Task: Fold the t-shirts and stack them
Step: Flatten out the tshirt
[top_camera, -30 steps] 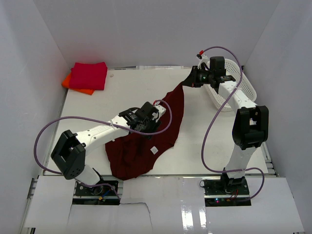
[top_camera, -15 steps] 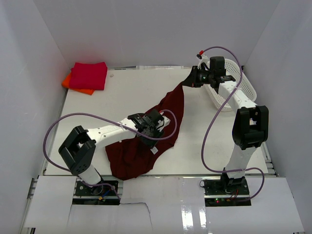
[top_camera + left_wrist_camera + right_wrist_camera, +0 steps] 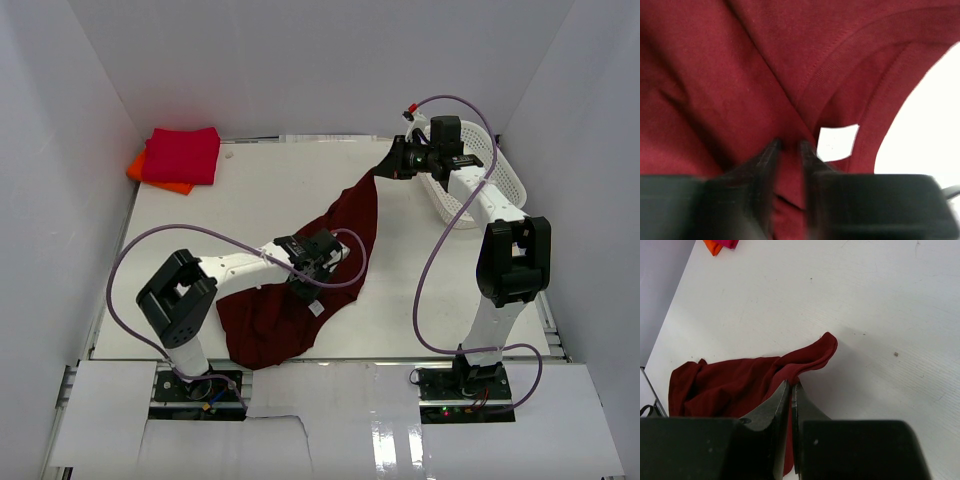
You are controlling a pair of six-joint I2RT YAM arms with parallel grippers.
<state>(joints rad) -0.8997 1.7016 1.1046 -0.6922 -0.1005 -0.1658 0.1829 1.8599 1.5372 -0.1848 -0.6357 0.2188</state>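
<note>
Maroon shirt (image 3: 290, 320) looks soft, light and floppy, lying rumpled mid-surface (image 3: 250, 190). Right claw (image 3: 791, 384) is pinched shut on one edge. Left claw (image 3: 789, 146) sits by the label (image 3: 837, 142) with its jaws narrowly apart, can't tell if it's biting. I'd grab hems or the collar.

At table (image 3: 250, 200) centre a spread shirt (image 3: 268, 322), stacked shirts (image 3: 180, 155) far-left corner, basket (image 3: 510, 180) far right.

Left hand (image 3: 789, 146) narrower, nearer label (image 3: 838, 142)
</note>
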